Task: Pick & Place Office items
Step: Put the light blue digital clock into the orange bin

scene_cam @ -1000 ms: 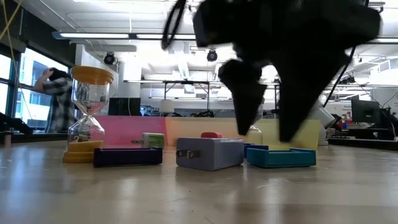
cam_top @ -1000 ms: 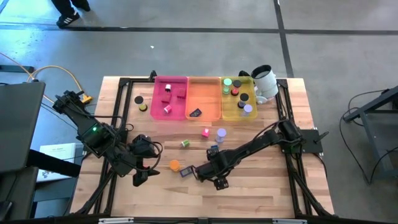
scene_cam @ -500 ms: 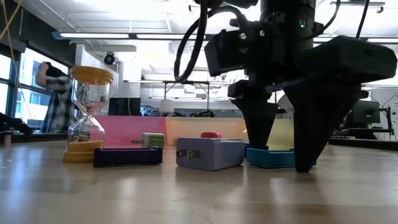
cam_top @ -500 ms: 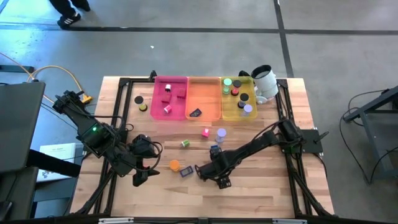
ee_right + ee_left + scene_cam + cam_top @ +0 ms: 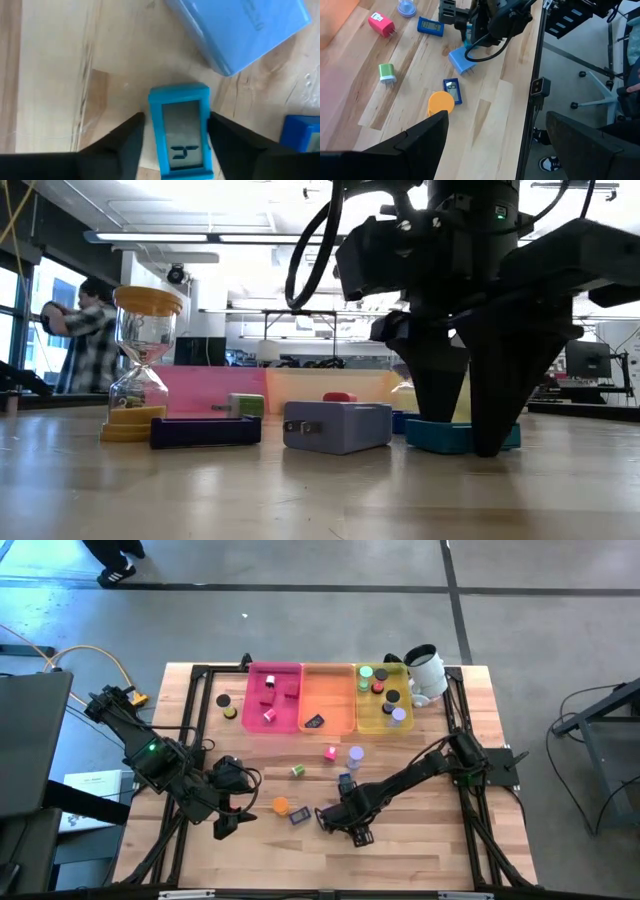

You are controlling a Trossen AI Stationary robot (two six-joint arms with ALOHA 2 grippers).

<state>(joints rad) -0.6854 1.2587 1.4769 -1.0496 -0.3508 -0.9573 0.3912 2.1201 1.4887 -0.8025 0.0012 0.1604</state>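
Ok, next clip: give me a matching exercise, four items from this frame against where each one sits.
Things:
1. teal flat rectangle
2. light blue block
3. orange round piece
4. white cup

Places:
A. at the table's far edge, beside the yellow tray
B. on the table in front of the idle left gripper
C. between the open fingers of the right gripper
D. on the wood next to the teal rectangle, outside the fingers

Pairs: 1-C, 2-D, 3-B, 4-A
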